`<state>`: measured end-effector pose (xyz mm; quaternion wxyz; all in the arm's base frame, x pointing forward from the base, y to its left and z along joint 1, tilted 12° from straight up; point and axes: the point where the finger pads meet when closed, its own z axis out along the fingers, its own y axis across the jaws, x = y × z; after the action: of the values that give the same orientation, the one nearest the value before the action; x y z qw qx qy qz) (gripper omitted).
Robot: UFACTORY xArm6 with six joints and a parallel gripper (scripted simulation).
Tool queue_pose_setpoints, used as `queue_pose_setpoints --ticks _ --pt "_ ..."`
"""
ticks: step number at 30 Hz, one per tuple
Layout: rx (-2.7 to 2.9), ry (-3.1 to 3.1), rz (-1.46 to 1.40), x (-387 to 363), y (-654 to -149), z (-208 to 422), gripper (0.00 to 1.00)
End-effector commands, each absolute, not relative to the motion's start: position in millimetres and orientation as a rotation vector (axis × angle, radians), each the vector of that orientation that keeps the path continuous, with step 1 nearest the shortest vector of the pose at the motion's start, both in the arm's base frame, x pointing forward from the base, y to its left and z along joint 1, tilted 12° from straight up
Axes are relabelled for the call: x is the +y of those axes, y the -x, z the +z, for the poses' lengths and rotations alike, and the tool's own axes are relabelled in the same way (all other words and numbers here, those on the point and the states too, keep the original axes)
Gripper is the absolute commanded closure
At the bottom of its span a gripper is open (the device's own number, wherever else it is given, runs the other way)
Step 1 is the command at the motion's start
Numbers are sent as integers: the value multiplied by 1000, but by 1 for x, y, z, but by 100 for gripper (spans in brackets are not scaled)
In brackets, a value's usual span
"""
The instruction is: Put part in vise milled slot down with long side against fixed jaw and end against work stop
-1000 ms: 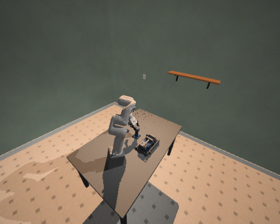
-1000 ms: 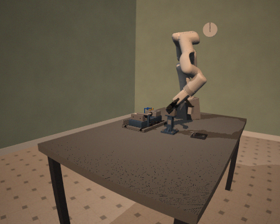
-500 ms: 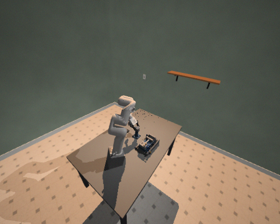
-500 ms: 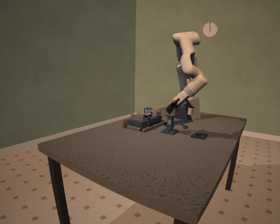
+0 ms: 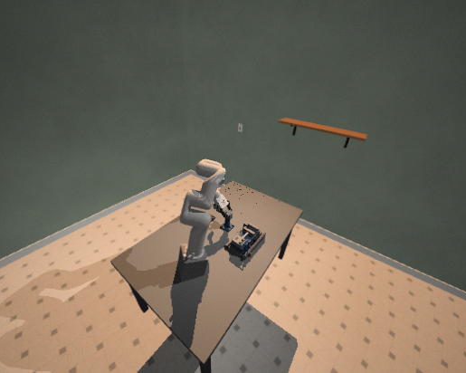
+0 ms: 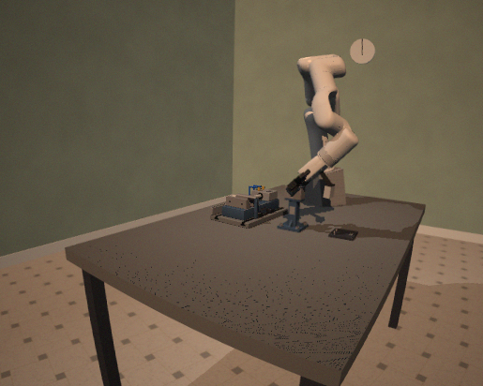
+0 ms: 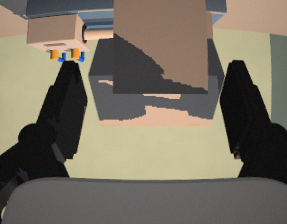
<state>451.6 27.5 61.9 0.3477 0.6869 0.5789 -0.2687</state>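
The part (image 7: 160, 30), a tan block, lies in the blue-grey V-block (image 7: 154, 92) right in front of the wrist camera. My gripper (image 7: 153, 79) is open, one dark finger on each side of the part and apart from it. From the side, the gripper (image 6: 297, 184) tilts down over the top of the V-block (image 6: 293, 213). The vise (image 6: 249, 208) stands to the left of the V-block, with its jaws open. The dark infeed plate (image 6: 342, 233) lies flat on the table to the right, with nothing on it. I cannot make out the part's slot.
The vise (image 5: 245, 240) and the V-block (image 5: 227, 224) stand close together near the arm's base (image 5: 194, 253). The vise's blue body and a small tan air cylinder (image 7: 55, 30) show beyond the part in the wrist view.
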Motion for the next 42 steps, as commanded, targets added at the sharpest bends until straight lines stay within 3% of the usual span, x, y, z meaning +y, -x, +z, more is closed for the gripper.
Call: queue_pose_setpoints --ticks 1,13,14,42 --pt "1500 -1782 -692 28 -453 63 11" --pt "1500 -1782 -692 28 -453 63 11" --pt "1500 -1782 -692 28 -453 63 100" --pt "1500 -1782 -692 28 -453 63 100"
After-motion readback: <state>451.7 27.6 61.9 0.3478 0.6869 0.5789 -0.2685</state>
